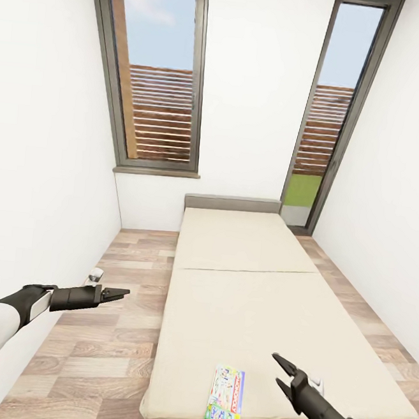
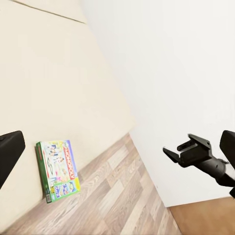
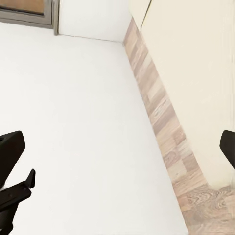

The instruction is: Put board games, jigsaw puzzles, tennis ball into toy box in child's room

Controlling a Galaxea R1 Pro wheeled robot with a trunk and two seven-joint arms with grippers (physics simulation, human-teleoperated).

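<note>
your left gripper (image 1: 122, 293) hangs over the wood floor (image 1: 102, 327) with its jaws wide open. the monopoly board game (image 1: 226, 398) lies at the bed (image 1: 240, 289) foot edge. just right of it, your right gripper (image 1: 281, 372) hovers, jaws wide, empty.

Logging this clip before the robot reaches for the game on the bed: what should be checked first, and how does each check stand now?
1. Board game in sight, lying flat near the foot edge of the bed: ok.
2. Right pincer open and empty, beside the game but not touching it: ok.
3. Left pincer empty, over the wood floor left of the bed: ok. Open or shut: open.
4. Nothing resting on top of the game: ok.
5. Second game on the bed: not ok, just one lies on the mattress.
6. Toy box and table in view for the drop-off: not ok.
</note>
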